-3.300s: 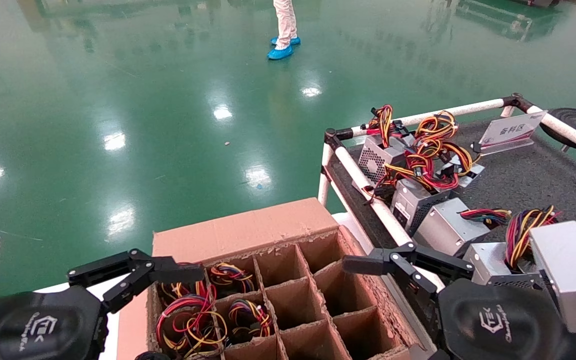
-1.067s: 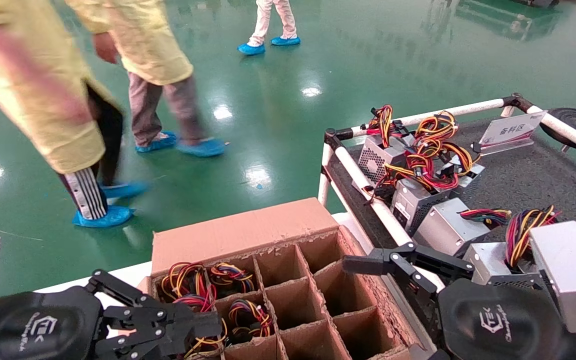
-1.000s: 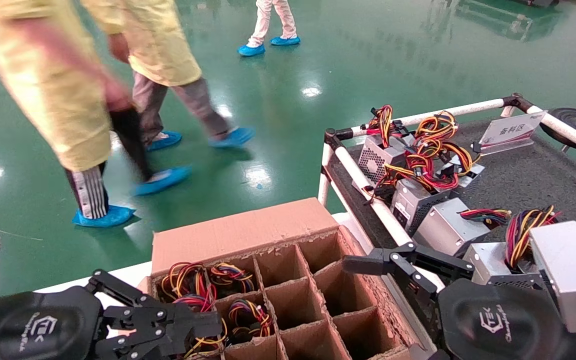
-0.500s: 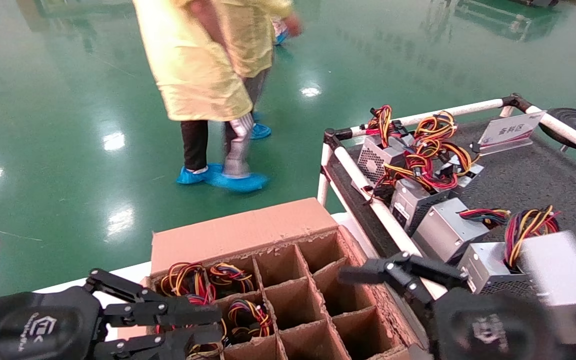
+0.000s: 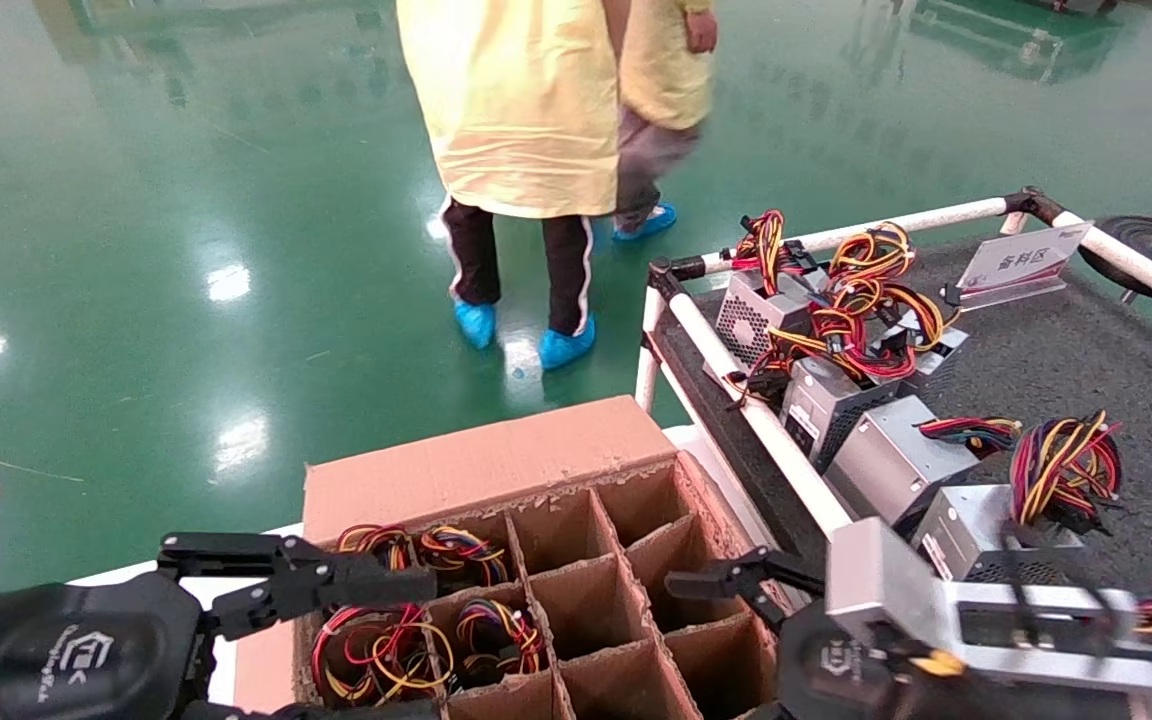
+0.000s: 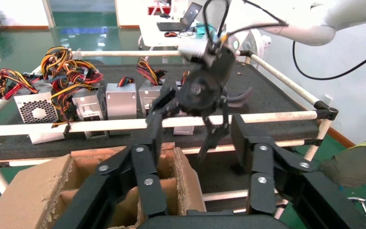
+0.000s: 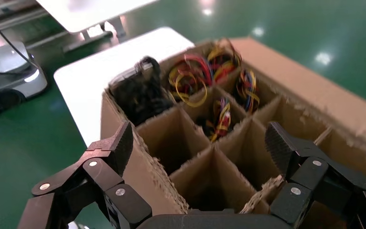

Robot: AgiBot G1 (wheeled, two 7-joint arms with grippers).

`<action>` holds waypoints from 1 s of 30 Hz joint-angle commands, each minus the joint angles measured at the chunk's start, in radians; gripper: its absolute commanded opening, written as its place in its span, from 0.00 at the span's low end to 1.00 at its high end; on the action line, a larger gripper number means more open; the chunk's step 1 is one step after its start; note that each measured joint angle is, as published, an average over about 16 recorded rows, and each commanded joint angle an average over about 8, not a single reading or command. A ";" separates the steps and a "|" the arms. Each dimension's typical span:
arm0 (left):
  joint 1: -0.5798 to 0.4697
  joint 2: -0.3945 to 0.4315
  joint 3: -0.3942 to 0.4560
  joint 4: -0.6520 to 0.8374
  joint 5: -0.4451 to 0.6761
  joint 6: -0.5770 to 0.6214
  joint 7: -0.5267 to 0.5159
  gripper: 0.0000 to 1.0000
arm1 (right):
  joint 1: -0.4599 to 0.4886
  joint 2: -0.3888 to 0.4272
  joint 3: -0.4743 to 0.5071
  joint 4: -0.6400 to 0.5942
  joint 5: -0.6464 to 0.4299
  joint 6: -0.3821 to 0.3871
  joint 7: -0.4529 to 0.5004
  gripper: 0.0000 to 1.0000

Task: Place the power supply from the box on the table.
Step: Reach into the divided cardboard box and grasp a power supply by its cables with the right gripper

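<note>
Right pincer point(image 5: 726, 585) swung over box point(image 5: 496, 470), apparently empty

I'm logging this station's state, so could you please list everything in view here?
box: one, brown cardboard, gridded cells, in front of the robot.
wire bundles: several, red-yellow-black, in the box's left cells.
power supplies: at least five, silver-grey, along the table's left side.
table: one, dark grey mat, white rail, right.
sign: one, white, far side of the table.
people: two, yellow coats, on the green floor beyond.
left gripper: open, over the wired cells.
right gripper: open, over the box's right cells.
</note>
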 commanded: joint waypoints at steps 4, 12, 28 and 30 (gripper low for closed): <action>0.000 0.000 0.000 0.000 0.000 0.000 0.000 1.00 | 0.021 -0.044 -0.050 -0.003 -0.098 0.032 0.022 1.00; 0.000 0.000 0.000 0.000 0.000 0.000 0.000 1.00 | 0.060 -0.134 -0.116 -0.010 -0.209 0.078 0.095 1.00; 0.000 0.000 0.001 0.000 0.000 0.000 0.000 1.00 | 0.122 -0.323 -0.214 -0.072 -0.390 0.184 0.183 1.00; 0.000 0.000 0.001 0.000 0.000 0.000 0.000 1.00 | 0.129 -0.338 -0.220 -0.087 -0.402 0.191 0.182 1.00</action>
